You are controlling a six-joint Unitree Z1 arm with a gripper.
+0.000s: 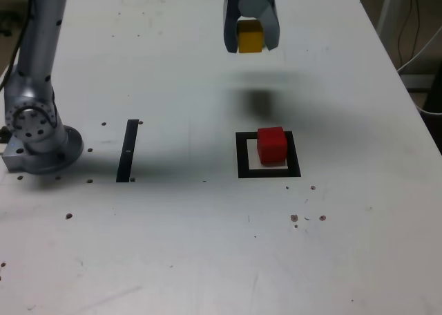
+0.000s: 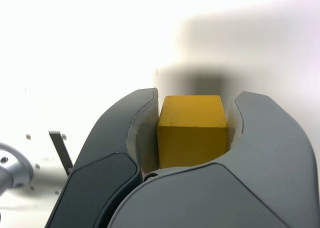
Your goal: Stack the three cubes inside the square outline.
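Yellow cube (image 2: 192, 130) sits clamped between the gripper's (image 1: 251, 39) jaws, held in the air above the table (image 1: 207, 246), beyond the square outline (image 1: 268, 171). Red cube (image 1: 272, 145) rests inside that outline. Left of the outline in the exterior view lies a black strip (image 1: 128, 150).

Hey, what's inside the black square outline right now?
A red cube sits alone on the pale centre of the square outline, nothing on top. The patch beneath it is covered. The yellow cube is up in the claw.
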